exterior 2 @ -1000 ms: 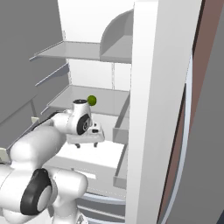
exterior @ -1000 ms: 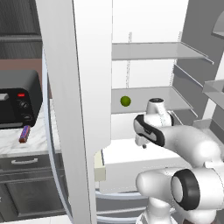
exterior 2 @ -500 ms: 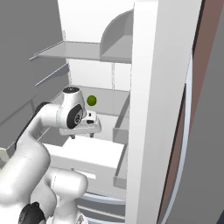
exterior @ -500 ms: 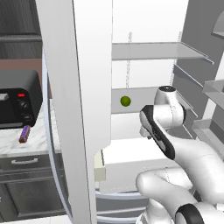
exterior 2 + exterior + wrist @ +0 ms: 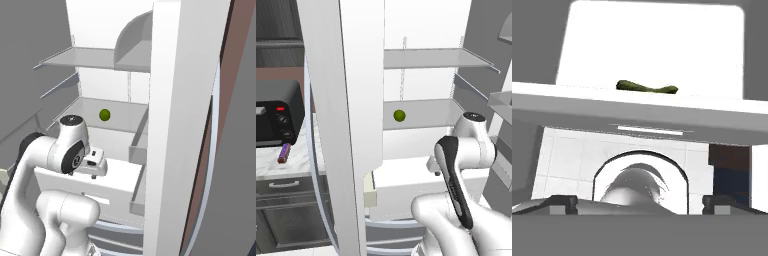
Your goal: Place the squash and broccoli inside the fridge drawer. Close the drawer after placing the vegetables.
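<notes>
One squash (image 5: 647, 88) lies in the open drawer (image 5: 652, 45), its lower edge cut off by the drawer's front wall. The fingers (image 5: 563, 202) stand wide apart, apparently empty.

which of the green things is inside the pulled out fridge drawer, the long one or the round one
The long one: the squash, dark olive and slender, lies in the white fridge drawer. The round green ball sits higher, on a fridge shelf.
</notes>
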Available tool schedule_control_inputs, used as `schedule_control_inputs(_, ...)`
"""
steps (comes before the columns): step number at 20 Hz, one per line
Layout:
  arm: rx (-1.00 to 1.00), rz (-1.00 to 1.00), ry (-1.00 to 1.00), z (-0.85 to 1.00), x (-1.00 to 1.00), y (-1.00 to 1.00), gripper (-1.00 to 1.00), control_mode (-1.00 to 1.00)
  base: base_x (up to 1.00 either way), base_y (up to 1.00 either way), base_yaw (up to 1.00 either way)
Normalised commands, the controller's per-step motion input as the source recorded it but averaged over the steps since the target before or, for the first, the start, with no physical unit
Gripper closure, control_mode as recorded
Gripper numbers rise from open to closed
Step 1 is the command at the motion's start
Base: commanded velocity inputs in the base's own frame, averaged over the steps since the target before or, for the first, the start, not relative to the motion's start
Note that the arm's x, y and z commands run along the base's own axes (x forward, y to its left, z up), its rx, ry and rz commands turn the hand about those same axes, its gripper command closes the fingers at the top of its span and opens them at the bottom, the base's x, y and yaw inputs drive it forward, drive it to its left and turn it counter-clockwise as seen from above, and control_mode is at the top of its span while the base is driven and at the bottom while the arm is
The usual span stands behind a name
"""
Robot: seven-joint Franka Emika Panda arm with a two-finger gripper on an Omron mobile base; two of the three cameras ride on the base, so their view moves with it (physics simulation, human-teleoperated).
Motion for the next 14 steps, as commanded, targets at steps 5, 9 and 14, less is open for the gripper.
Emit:
schedule_control_inputs(5,0.05,-0.12,0.00,-0.07,-0.55,0.08,-1.00,-1.00,0.00,0.00,0.00)
schedule_control_inputs(9,0.00,-0.04,0.02,-0.37,0.07,0.20,-1.00,-1.00,0.00,0.00,0.00)
schedule_control_inputs(14,0.00,0.00,0.00,-0.51,0.09,0.33,-1.00,-1.00,0.00,0.00,0.00)
